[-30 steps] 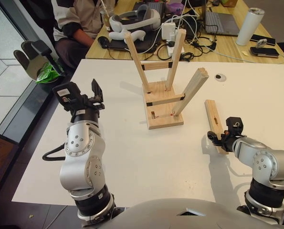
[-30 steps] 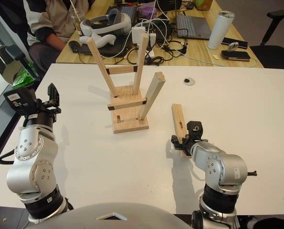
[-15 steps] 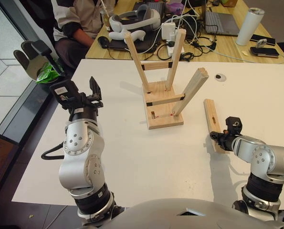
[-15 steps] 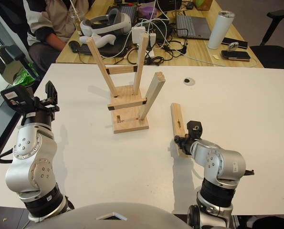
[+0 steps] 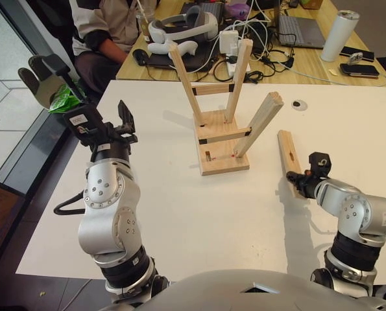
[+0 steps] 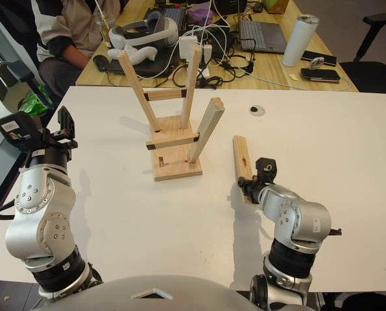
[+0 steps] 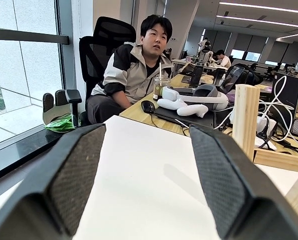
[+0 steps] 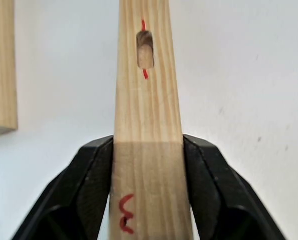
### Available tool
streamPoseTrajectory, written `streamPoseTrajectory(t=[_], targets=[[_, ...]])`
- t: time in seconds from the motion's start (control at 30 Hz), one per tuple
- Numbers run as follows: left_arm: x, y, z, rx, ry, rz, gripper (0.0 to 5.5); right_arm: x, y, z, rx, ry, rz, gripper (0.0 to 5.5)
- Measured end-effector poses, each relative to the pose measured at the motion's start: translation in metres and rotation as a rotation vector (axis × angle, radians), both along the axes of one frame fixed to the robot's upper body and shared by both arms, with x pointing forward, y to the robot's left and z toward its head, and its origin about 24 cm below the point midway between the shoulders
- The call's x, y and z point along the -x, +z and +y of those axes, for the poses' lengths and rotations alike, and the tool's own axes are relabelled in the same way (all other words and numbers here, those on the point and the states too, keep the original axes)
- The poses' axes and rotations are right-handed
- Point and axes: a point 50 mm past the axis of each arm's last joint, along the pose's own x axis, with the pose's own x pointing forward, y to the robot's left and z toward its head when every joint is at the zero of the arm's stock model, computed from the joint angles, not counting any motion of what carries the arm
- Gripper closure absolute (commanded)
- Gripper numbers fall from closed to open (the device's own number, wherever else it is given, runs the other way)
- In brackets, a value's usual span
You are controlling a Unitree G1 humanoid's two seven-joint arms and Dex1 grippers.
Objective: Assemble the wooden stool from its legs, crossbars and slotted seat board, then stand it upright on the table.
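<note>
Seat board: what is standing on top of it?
Three legs stand on the seat board, one leaning, with two crossbars. One slot is empty; the underside is hidden.

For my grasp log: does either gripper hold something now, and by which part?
The right gripper holds the loose wooden leg by its sides, near the end marked in red. The left gripper is open, holding nothing.

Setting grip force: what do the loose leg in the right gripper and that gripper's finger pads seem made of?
Loose leg: pale wood, matte, apparently unvarnished; lengthwise grain lines show. Finger pads of the right gripper: black and matte, probably rubber or plastic; the look leaves that open.
</note>
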Motion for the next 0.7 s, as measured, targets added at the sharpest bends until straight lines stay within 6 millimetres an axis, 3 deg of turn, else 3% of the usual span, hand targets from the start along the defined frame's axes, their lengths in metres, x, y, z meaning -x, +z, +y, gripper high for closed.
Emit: streamPoseTrajectory(t=[0.07, 0.33, 0.4, 0.47, 0.53, 0.6, 0.7], targets=[[-0.004, 0.006, 0.006, -0.023, 0.008, -0.017, 2.41, -0.011, 0.016, 0.005, 0.012, 0.031, -0.121, 3.45], [-0.022, 0.033, 0.042, -0.051, 0.067, -0.087, 2.41, -0.032, 0.049, 0.007, 0.024, 0.053, -0.331, 3.45], [-0.031, 0.047, 0.048, -0.022, 0.033, -0.111, 2.41, -0.043, 0.074, 0.006, 0.061, 0.068, -0.464, 3.45], [-0.045, 0.074, 0.053, 0.048, -0.061, -0.154, 2.41, -0.052, 0.12, 0.005, 0.123, 0.106, -0.695, 3.45], [-0.056, 0.094, 0.044, 0.119, -0.235, -0.157, 2.41, -0.053, 0.151, 0.009, 0.143, 0.146, -0.859, 3.45], [-0.061, 0.112, 0.028, 0.173, -0.444, -0.151, 2.41, -0.051, 0.174, 0.017, 0.116, 0.222, -0.985, 3.45], [-0.06, 0.138, 0.012, 0.257, -0.659, -0.184, 2.41, -0.041, 0.188, 0.035, 0.039, 0.371, -1.084, 3.45]])
